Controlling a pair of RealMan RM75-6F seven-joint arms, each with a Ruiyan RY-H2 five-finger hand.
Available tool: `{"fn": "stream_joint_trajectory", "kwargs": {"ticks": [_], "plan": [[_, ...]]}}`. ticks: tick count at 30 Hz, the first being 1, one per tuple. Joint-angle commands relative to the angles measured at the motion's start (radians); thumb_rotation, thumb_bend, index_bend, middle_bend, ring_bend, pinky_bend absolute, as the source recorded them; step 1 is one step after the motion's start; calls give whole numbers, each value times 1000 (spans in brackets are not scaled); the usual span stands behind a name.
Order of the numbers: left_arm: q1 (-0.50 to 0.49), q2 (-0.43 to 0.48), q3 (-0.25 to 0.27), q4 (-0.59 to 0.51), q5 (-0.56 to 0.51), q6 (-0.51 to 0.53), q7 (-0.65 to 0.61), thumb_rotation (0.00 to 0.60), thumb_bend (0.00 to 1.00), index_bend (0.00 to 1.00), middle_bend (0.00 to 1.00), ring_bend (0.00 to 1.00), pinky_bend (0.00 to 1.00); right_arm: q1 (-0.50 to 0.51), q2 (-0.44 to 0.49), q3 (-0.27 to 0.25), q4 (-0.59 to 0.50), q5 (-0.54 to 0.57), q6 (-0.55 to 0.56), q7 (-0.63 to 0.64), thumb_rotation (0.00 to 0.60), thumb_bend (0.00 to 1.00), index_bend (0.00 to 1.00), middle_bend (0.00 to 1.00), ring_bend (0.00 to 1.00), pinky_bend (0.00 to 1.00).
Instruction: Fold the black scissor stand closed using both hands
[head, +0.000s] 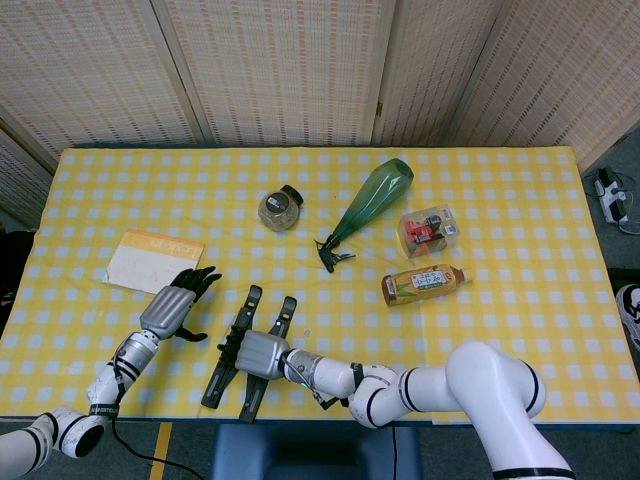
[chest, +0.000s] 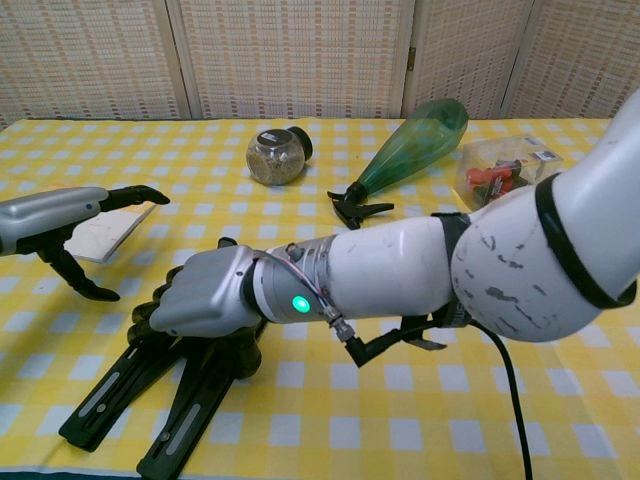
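The black scissor stand (head: 229, 348) (chest: 130, 395) lies near the table's front edge, its two long arms spread in a narrow V toward me. My right hand (head: 258, 354) (chest: 205, 300) lies on top of it with fingers curled over the arms and grips it around the middle. My left hand (head: 177, 302) (chest: 70, 225) hovers to the stand's left, fingers spread and holding nothing. It is apart from the stand.
A cream booklet (head: 154, 260) lies behind my left hand. Further back sit a small glass jar (head: 279, 208), a green spray bottle (head: 367, 199) on its side, a clear box of small items (head: 428, 229) and a tea bottle (head: 423, 283).
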Motion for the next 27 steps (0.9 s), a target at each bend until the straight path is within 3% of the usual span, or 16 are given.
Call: {"fn": "stream_joint_trajectory", "kwargs": {"ticks": [1,11,27], "plan": [[1,0,0,0,0,0,-1,600,113,0,0,0,0,10,-8,1,10,15,5,-7,600,319,4,92,0,0],[6,1,1,1,2,2,-4,600,113,0,0,0,0,23,-12,-2,23,30,32,-2,600,318,224,278,111,0],[8,-2,2,-1,9,5,-2,600,113,0,0,0,0,-64,39,-39,-41,-125,151,87,600,319,412,452,275,0]]}}
